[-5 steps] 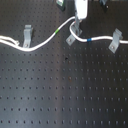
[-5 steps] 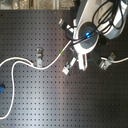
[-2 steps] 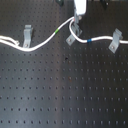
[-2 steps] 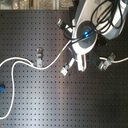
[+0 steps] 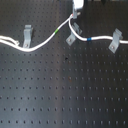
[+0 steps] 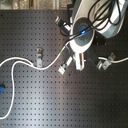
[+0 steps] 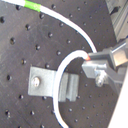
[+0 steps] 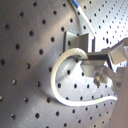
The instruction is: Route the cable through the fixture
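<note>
In the first exterior view the white cable (image 5: pixel 42 44) runs from the first exterior view's left past a green band (image 5: pixel 58 31) up to my gripper (image 5: pixel 76 15). It then curls down by the middle grey fixture (image 5: pixel 71 38) and carries on past a blue band (image 5: pixel 89 39). Both wrist views show the gripper (image 7: pixel 90 62) shut on the cable (image 7: pixel 62 75), which arcs in a loop over the fixture (image 7: pixel 50 86). The second wrist view shows the same loop (image 8: pixel 57 67) beside the fixture (image 8: pixel 80 41). Whether the cord sits inside the fork, I cannot tell.
Three look-alike clips stand on the black perforated board: one on the left (image 5: pixel 26 34) with the cable against it, one in the middle by the gripper, one on the right (image 5: pixel 116 40) with the cable running on past it. In the second exterior view the arm (image 6: pixel 85 30) hangs over the clips, and the cable's slack (image 6: pixel 12 75) loops at the second exterior view's left.
</note>
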Available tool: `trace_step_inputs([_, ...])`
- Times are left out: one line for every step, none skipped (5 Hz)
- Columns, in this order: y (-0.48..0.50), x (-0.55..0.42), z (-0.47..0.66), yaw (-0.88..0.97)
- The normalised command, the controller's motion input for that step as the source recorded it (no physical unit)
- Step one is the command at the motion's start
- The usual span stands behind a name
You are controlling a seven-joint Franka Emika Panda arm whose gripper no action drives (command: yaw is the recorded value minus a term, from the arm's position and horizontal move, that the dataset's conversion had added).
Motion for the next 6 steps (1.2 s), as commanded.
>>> trace_step_inputs([0.009,0.009,-0.61,0.0])
trace_step_inputs([-0.003,-0.042,-0.12,0.0])
trace_step_inputs([0.22,-0.336,0.08,0.0])
trace_step_inputs([0.304,-0.273,0.0,-0.08])
trace_step_inputs([0.081,-0.099,0.0,0.0])
trace_step_inputs([0.0,0.0,0.01,0.0])
